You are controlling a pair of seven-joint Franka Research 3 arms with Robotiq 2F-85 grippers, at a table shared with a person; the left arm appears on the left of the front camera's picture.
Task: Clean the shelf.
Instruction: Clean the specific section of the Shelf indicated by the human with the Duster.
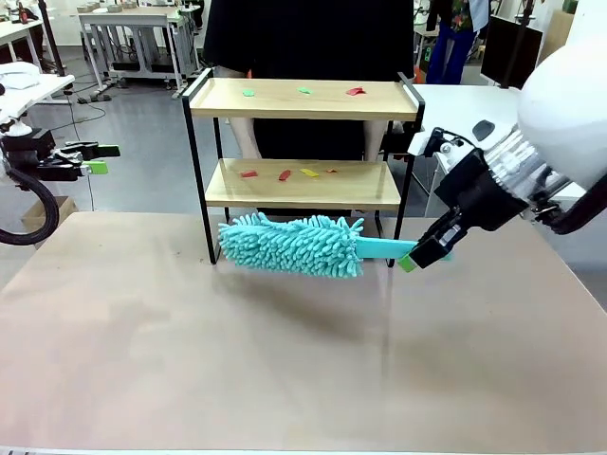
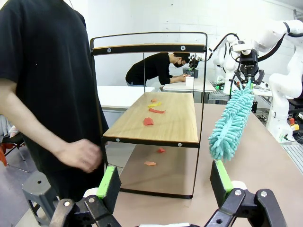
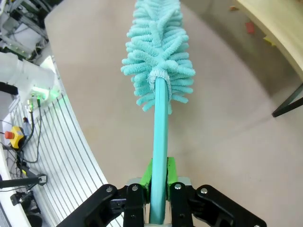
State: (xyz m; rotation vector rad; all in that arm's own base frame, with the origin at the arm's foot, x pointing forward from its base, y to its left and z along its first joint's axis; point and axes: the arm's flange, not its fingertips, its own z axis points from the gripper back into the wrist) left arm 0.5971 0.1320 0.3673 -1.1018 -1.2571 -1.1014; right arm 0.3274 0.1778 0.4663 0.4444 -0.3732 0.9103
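Table [image 1: 285,360] lies under the right end effector [image 1: 420,254]. Shelf [image 1: 285,102] stands upright just beyond that end effector. Duster [image 1: 289,246]: handle clamped in it, head reaching out to its left, hanging in front of the lower tier, on neither board. Left end effector [image 1: 100,158] well off to the side, fingers apart, empty. Coloured scraps [image 1: 285,174] lie on both boards; judged: sweeping not begun, both tiers left.

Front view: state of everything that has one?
shelf: upright, scraps on both boards.
scraps: loose, not yet swept.
duster: held level before the lower board, off the table.
right tool: shut on duster handle.
left tool: open, empty.
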